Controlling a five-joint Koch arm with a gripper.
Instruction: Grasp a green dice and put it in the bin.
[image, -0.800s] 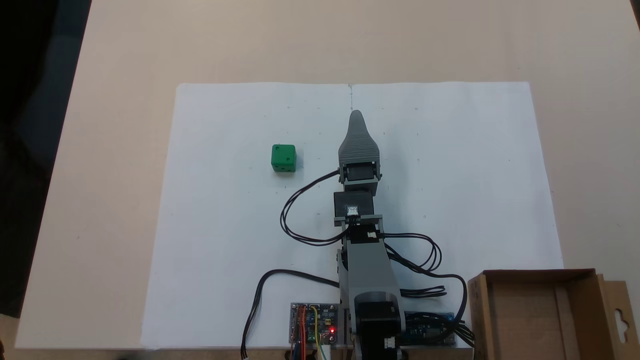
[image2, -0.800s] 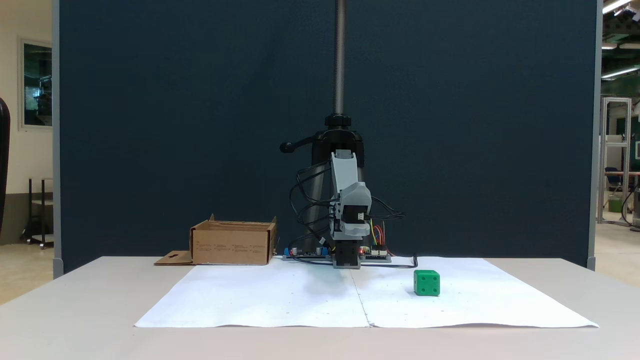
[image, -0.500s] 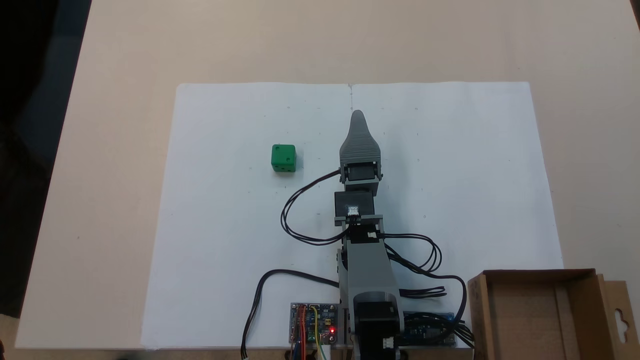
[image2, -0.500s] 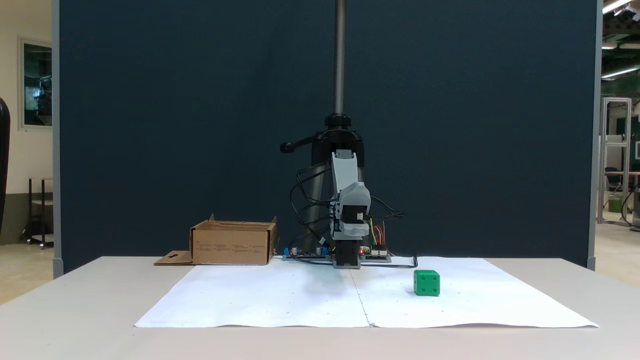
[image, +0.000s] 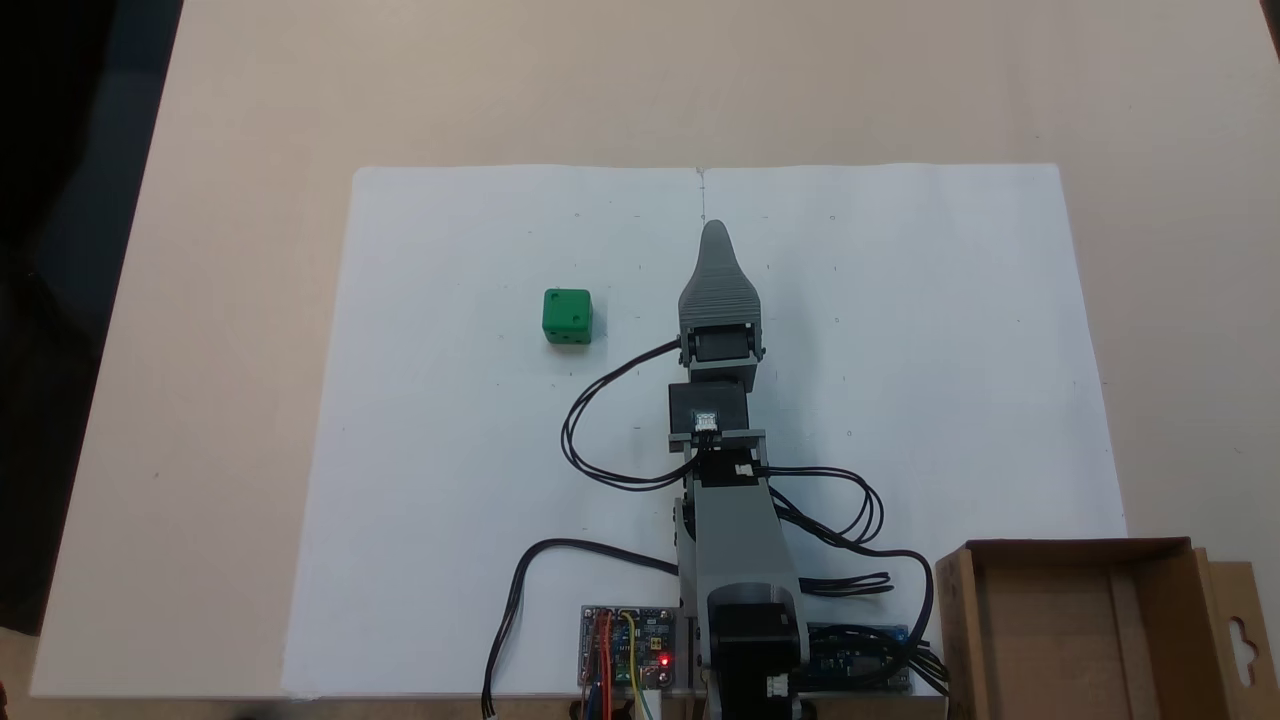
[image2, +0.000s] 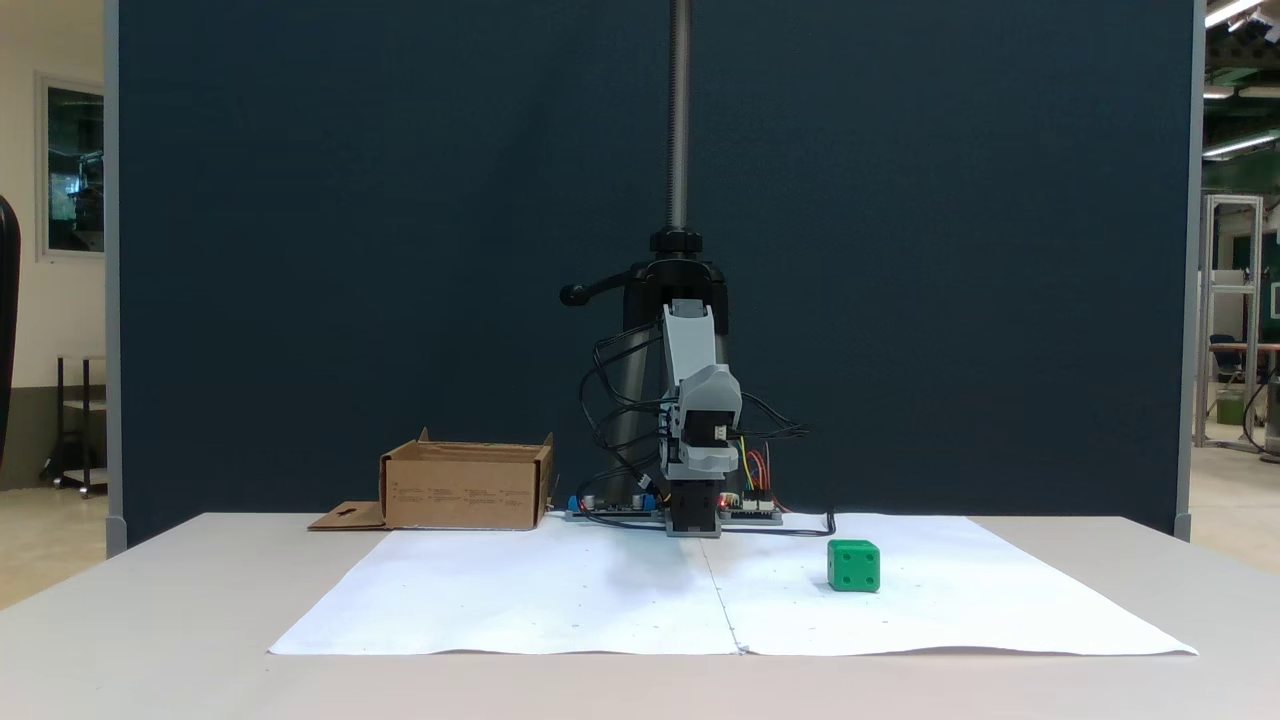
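Note:
The green dice (image: 567, 316) rests on the white paper, left of the arm in a fixed view from above and right of it in the front fixed view (image2: 853, 566). My gripper (image: 713, 232) hangs above the paper's middle, pointing away from the base, well apart from the dice. From above one tapered grey jaw covers the other, so its state is unclear. Head-on, the gripper (image2: 703, 425) sits high off the table. The bin (image: 1070, 546), a brown cardboard box with a hang-hole flap (image: 1240, 640), stands beside the arm's base (image2: 465, 490) with nothing visible inside it.
A white paper sheet (image: 450, 500) covers the tan table. Circuit boards (image: 625, 645) and looping black cables (image: 590, 430) lie around the arm's base. A metal pole (image2: 680, 110) and a dark blue partition (image2: 300, 250) stand behind the arm.

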